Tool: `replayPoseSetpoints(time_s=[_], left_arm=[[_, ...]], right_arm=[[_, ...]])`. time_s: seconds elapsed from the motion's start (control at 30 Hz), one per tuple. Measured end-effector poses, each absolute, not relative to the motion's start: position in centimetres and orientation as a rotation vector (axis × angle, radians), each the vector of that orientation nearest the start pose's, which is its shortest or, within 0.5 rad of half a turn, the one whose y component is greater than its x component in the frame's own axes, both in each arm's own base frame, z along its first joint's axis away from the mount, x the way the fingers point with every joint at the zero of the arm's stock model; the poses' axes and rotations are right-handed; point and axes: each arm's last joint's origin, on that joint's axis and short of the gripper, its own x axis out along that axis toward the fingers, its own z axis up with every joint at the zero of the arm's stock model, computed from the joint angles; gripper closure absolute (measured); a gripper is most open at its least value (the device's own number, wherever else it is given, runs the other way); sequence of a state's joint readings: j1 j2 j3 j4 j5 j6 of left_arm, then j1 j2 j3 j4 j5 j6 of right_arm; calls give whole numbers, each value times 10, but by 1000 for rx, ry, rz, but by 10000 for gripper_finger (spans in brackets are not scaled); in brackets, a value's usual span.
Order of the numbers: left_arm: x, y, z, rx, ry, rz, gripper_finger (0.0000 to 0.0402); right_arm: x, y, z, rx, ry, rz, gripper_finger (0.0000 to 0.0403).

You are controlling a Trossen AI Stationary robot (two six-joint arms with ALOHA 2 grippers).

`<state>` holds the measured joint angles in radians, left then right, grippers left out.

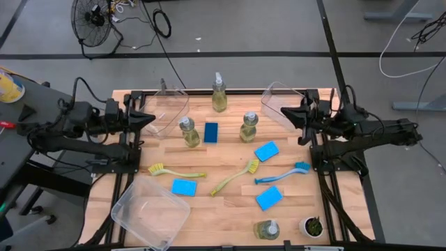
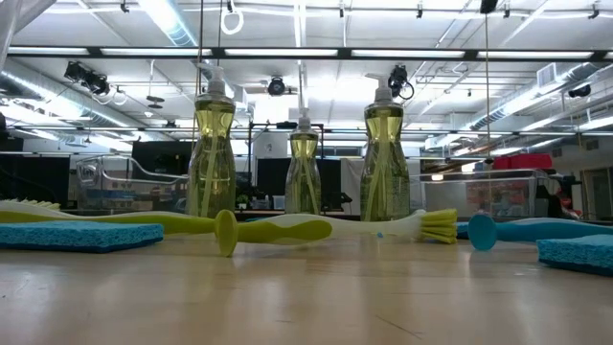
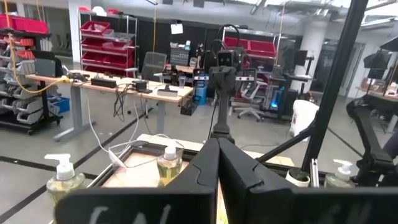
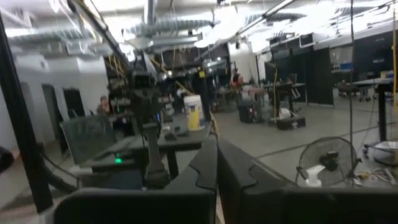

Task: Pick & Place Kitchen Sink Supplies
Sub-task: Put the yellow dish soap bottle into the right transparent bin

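The left pincer [image 1: 150, 120] hangs closed and empty at the counter's left edge, its tip over the rim of a clear bin [image 1: 169, 108] near the far left corner. The right pincer [image 1: 284, 111] is likewise closed and empty at the right edge, its tip over a second clear bin [image 1: 277, 101] near the far right corner. Both arms lie along the sides, leaving the middle of the wooden counter [image 1: 223, 209] open from above.

Between the two pincers stand three soap bottles: one [image 1: 219, 94] at the far edge, one [image 1: 188, 132] left of centre and one [image 1: 249, 128] right of centre, with a blue sponge [image 1: 210, 132] lying between the latter two. A fourth soap bottle [image 1: 267, 229] sits at the near edge, beside a small potted plant [image 1: 312, 226] in the near right corner.

Further toward the near side lie a yellow-green brush [image 1: 174, 171] on the left, a second yellow-green brush [image 1: 237, 176] in the middle, set diagonally, and a blue brush [image 1: 284, 174] on the right. Three more sponges lie apart from one another: one [image 1: 266, 150] just above the blue brush, one [image 1: 184, 187] below the left brush, one [image 1: 268, 198] below the blue brush. A third clear bin [image 1: 149, 212] overhangs the near left corner.
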<state>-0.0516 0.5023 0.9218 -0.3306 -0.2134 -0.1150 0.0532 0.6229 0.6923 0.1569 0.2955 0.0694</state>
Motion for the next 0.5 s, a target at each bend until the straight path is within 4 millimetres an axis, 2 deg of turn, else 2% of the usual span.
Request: replayPoseSetpoints(time_s=[0.2, 0.5], left_arm=[[83, 2, 409, -49, -107, 160, 390], [83, 2, 406, -35, -61, 161, 391]], right_arm=[[151, 0, 370, 69, -179, -238, 397], [167, 0, 363, 6, -112, -245, 397]])
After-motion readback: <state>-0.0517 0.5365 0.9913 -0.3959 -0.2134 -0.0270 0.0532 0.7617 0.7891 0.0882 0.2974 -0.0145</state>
